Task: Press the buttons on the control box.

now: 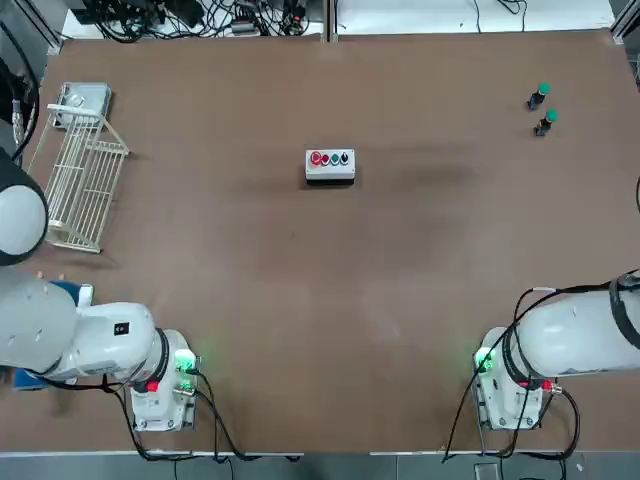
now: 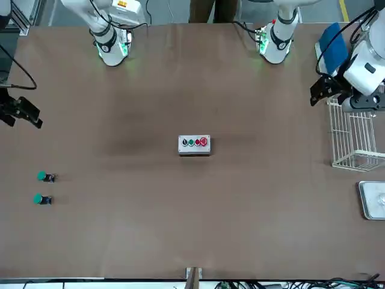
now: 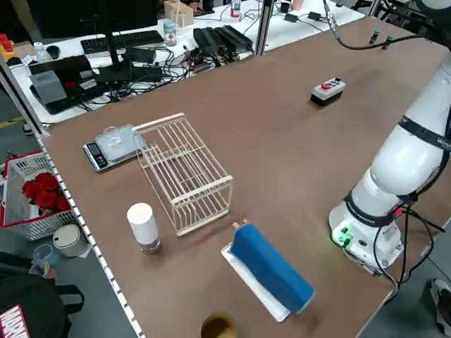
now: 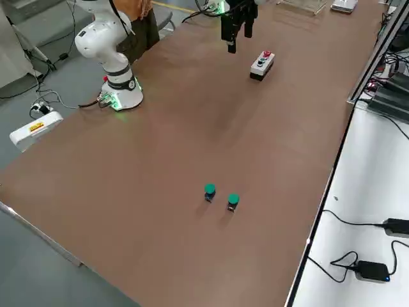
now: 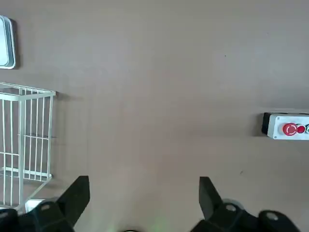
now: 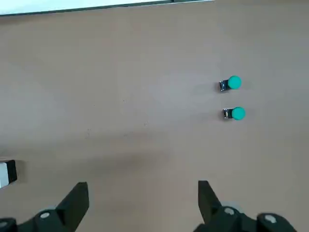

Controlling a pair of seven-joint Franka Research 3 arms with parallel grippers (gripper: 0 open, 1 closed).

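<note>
From here I see the control box (image 1: pixel 330 167) mid-surface, buttons (image 1: pixel 329 159) facing up, presumably so either arm can press down. Both pairs of jaws, left (image 5: pixel 144 205) and right (image 6: pixel 143 208), stand open and empty, well apart from it, leaving its approach unobstructed.

Table (image 1: pixel 400 250): smooth, matt brown top, faint soft sheen in the wrist views. Control box (image 1: pixel 330 160): smooth plastic look, pale shell, dark base. Buttons (image 5: pixel 289 129): smooth, plastic-looking. Rack (image 3: pixel 184 172): thin rods, smooth white coat. Grippers, left (image 5: pixel 145 203) and right (image 6: pixel 143 205): matt black fingers, shinier metal-looking screws. Arm shells (image 3: pixel 416 134): smooth white, slight gloss.
</note>
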